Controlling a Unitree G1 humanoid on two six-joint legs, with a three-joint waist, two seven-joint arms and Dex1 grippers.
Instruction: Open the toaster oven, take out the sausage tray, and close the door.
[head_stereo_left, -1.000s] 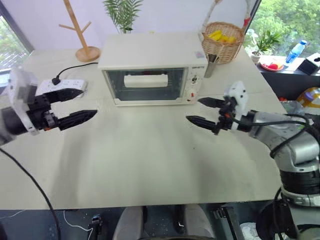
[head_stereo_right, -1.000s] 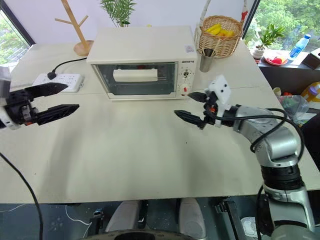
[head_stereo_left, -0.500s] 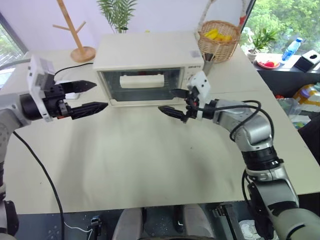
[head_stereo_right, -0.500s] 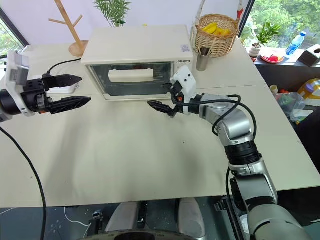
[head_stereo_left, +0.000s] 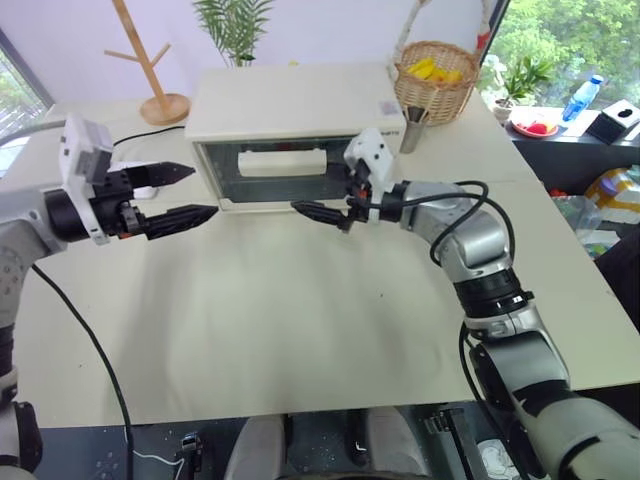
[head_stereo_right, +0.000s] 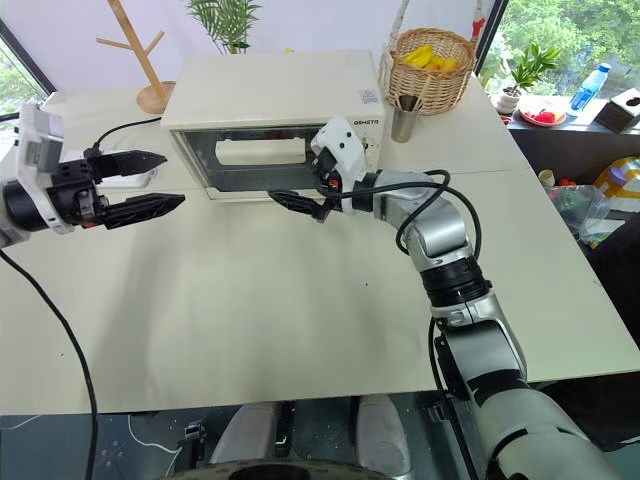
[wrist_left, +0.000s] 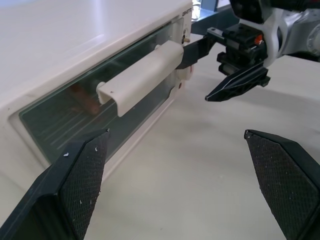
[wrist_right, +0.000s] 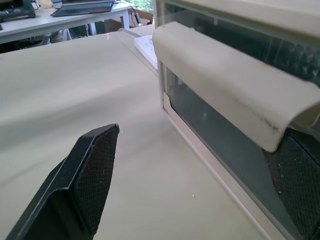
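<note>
The cream-white toaster oven (head_stereo_left: 300, 105) stands at the back of the table, its glass door (head_stereo_left: 285, 172) shut. My right gripper (head_stereo_left: 320, 197) is open at the right end of the door's bar handle (wrist_right: 235, 95), one finger beside that end and the other lower, out in front of the glass. Left of the oven, my left gripper (head_stereo_left: 200, 190) hovers open and empty, pointing at the door. Behind the glass, rack bars and a reddish-brown shape mark the sausage tray (wrist_left: 82, 100), dimly seen.
A wicker basket (head_stereo_left: 437, 78) of yellow items and a metal cup (head_stereo_left: 414, 128) stand right of the oven. A white power strip (head_stereo_right: 120, 165) with its cable lies to the oven's left, behind my left gripper. A wooden stand (head_stereo_left: 160, 95) is at the back left.
My right gripper has swung left across the oven's front to the right end of the handle. The left gripper has hardly moved. The camera view shifted.
</note>
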